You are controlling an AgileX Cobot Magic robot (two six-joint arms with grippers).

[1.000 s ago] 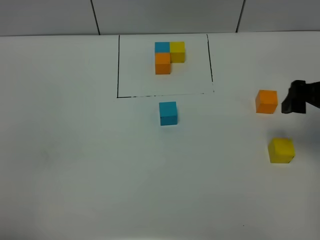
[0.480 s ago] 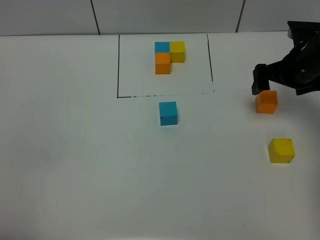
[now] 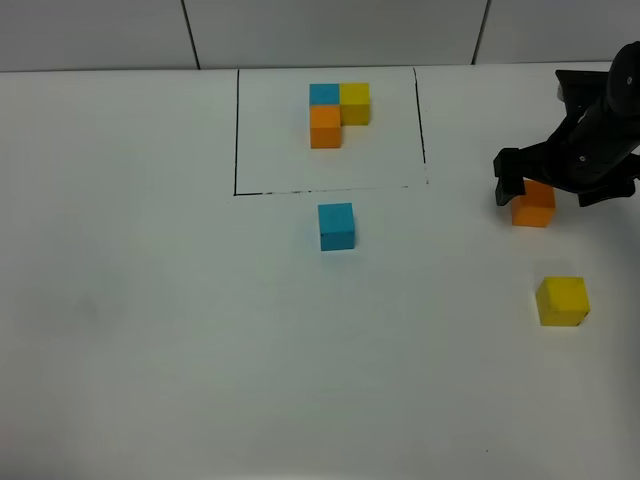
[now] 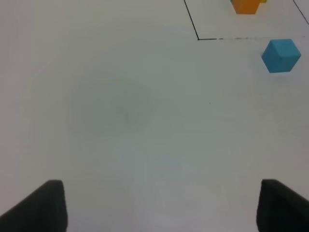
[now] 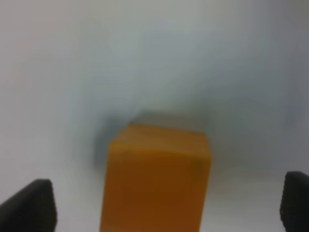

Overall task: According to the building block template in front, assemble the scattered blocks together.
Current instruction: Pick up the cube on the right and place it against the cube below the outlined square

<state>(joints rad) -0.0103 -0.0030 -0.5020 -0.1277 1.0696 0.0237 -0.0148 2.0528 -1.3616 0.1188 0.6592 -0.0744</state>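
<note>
The orange block (image 3: pixel 533 210) sits on the white table (image 3: pixel 150 330) at the right side of the workspace. It is well apart from the building block template (image 3: pixel 335 115), which lies inside the black outline (image 3: pixel 236 130) at the far centre. The block is a cube, so it has no long axis and either pair of opposite faces will serve for a grip.

The right gripper (image 3: pixel 552 188) stands directly over the orange block. Its jaws are spread wide and one finger lies on either side of the cube. In the right wrist view the block fills the centre between the two fingertips (image 5: pixel 31 205). Bare table shows on both sides of it, so the jaws straddle the block without touching it. The flat faces look roughly square to the closing line. How far the tips reach down the sides of the block cannot be told.

The yellow block (image 3: pixel 562 301) rests nearer the robot on the same side. The blue block (image 3: pixel 336 226) rests just outside the near edge of the outline, at the centre.

The left gripper (image 4: pixel 159 208) is open and empty over bare table. The blue block lies well ahead of it and off to one side.

Judgement: the right arm is the one placed for the coming move. That move turns on closing squarely across the orange block, after a short descent if one is needed.
</note>
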